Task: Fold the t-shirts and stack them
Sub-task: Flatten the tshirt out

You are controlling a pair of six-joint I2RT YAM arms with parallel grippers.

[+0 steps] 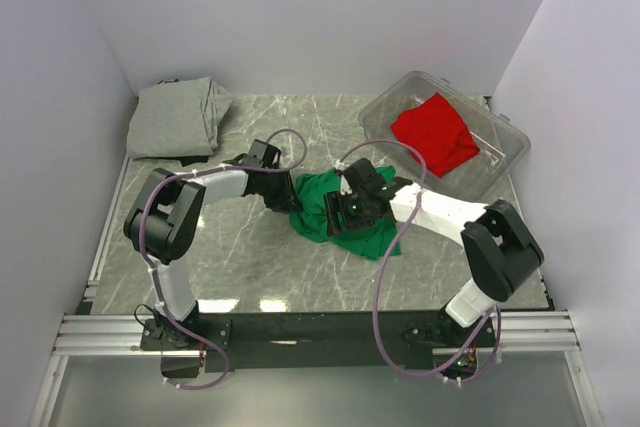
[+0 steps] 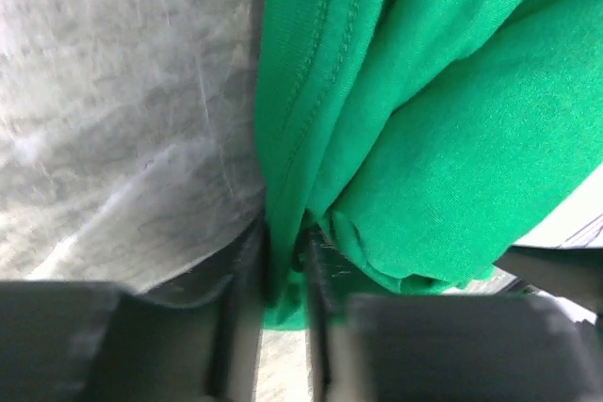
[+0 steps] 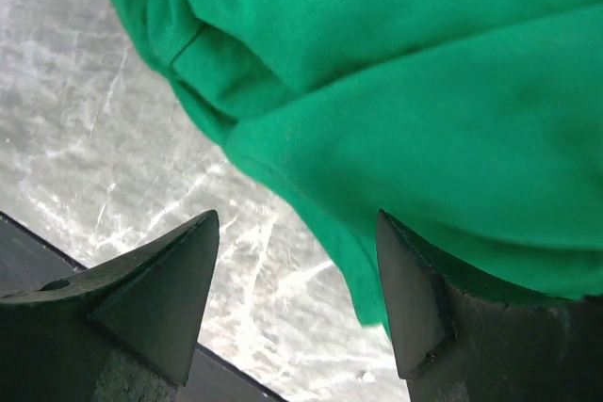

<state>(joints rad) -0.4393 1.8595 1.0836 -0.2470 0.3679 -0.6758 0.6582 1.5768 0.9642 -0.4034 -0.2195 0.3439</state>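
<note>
Tabletop, arms low over green t-shirt

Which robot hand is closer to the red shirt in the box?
Right. The right hand is open over the green shirt. The left hand pinches the left edge, farther away.
</note>
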